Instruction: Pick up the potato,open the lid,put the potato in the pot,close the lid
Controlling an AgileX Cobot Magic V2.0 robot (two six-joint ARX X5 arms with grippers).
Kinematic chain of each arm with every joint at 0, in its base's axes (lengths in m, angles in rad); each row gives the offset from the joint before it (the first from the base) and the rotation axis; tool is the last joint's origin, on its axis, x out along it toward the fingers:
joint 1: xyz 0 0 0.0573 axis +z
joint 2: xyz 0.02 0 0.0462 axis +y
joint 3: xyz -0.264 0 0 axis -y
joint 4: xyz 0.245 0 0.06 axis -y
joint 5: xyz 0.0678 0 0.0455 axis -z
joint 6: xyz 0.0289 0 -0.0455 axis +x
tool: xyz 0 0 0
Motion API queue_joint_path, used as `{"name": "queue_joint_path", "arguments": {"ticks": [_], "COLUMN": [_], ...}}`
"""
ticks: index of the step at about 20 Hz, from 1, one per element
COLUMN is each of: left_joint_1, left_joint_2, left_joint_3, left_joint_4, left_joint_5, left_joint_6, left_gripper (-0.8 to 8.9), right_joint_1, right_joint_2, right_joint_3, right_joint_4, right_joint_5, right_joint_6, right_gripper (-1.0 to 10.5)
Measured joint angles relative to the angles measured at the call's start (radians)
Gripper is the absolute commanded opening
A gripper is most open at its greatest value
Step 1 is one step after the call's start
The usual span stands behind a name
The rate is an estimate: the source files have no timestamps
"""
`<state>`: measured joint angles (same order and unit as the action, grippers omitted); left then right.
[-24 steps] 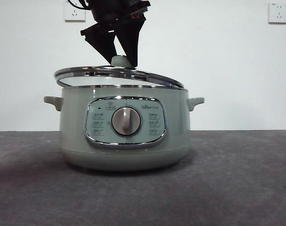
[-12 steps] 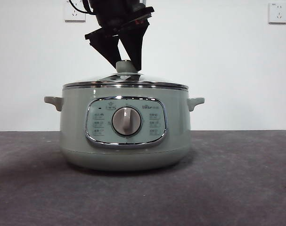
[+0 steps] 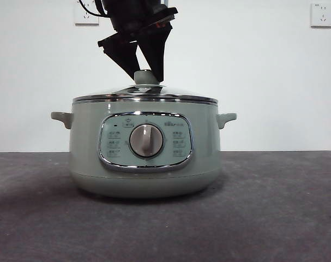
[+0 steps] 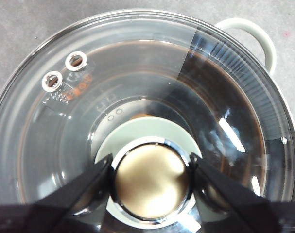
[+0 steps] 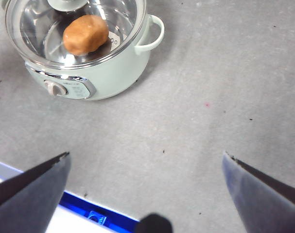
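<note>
With the potato (image 5: pixel 85 34) inside the pot (image 3: pixel 143 164) and the lid (image 3: pixel 145 96) seated level, the closing step looks done; the left claw (image 4: pixel 150 177), clenched on the knob (image 3: pixel 145 77), should release and lift clear.

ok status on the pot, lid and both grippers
Left gripper clamped on the lid knob. Lid seated level on the pot, potato inside. Right gripper open, off to the side. Nothing in the way.

The left gripper (image 4: pixel 149 177) points down at a slant, black jaws clamped. The right gripper (image 5: pixel 146 167) hangs high, jaws spread wide.
</note>
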<state>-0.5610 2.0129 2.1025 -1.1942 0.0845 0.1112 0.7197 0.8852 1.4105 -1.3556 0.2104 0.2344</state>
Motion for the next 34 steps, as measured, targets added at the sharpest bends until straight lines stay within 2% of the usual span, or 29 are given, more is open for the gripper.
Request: {"name": "queue_joint_path", "arguments": {"ticks": [1,7,11,16,20,21,22,23,24,25,27,31,34], "left_joint_1": [0.006,0.019,0.018,0.001,-0.035,-0.047,-0.057,-0.071,-0.084,-0.103,-0.135,-0.212,-0.267], "left_joint_2": [0.005,-0.035,-0.19,-0.351,-0.485,-0.518,-0.54,-0.562,-0.577,-0.593,-0.621,-0.706,-0.815], "left_joint_3": [-0.002,-0.01,-0.01,-0.01,-0.01,-0.01,-0.01,-0.01,-0.01,-0.01,-0.01,-0.055,-0.216], "left_joint_4": [0.007,0.015,0.003,-0.124,-0.128,-0.128,-0.128,-0.129,-0.129,-0.129,-0.129,-0.125,-0.127], "left_joint_5": [0.021,0.024,0.023,0.022,0.022,0.022,0.023,0.023,0.023,0.023,0.024,0.023,0.023], "left_joint_6": [-0.012,-0.041,-0.045,-0.072,-0.089,-0.095,-0.097,-0.098,-0.098,-0.098,-0.098,-0.118,-0.124], "left_gripper": [7.6,7.63,7.62,7.51,7.45,6.48,4.55,2.06,0.13,-0.06,-0.08,-0.08,-0.02], "right_joint_1": [0.0,0.0,0.0,0.0,0.0,0.0,0.0,0.0,0.0,0.0,0.0,0.0,0.0], "right_joint_2": [0.0,0.0,0.0,0.004,0.01,0.01,0.01,0.01,0.01,0.01,0.01,0.01,0.01], "right_joint_3": [0.0,0.0,-0.001,-0.001,-0.001,-0.001,-0.001,-0.001,-0.001,-0.001,-0.001,-0.001,-0.001], "right_joint_4": [0.0,0.0,0.0,0.0,0.0,0.0,0.0,0.0,0.0,0.0,0.0,0.0,0.0], "right_joint_5": [0.01,0.025,0.025,0.025,0.025,0.025,0.025,0.025,0.023,0.005,-0.031,-0.028,-0.027], "right_joint_6": [-0.003,-0.006,-0.006,0.017,0.024,0.024,0.024,0.024,0.024,0.023,0.017,0.005,0.005], "right_gripper": [7.2,7.2,7.2,7.2,7.2,7.2,7.2,7.1,5.6,0.7,-0.3,-0.1,0.0]}}
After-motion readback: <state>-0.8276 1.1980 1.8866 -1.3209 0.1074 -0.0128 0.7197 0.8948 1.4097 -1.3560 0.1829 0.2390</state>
